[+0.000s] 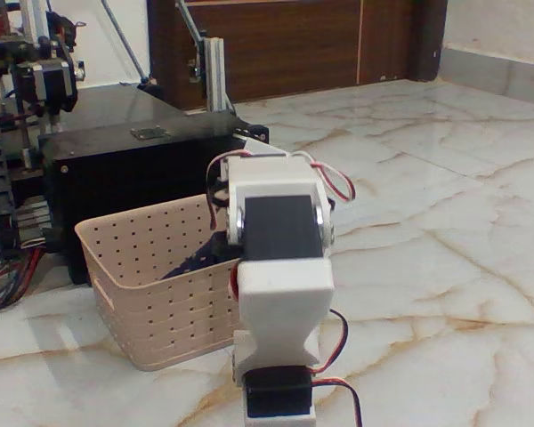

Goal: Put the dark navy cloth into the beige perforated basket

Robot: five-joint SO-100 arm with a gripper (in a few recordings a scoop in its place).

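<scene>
The white arm (280, 294) leans over the beige perforated basket (142, 302), its claw's state hidden.

No text, label, brand or number can be read anywhere.

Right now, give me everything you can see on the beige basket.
The beige perforated basket looks like plastic: rectangular, rounded corners, a thickened rim, rows of small round holes in its walls. It sits upright on the marble-patterned floor, right in front of the black box, contact unclear. The white arm stands in front and hides its right end. A bit of dark navy cloth shows inside, over the near rim beside the arm. The inner faces of the left and far walls also show; the bottom and right part of the interior are hidden.
</scene>
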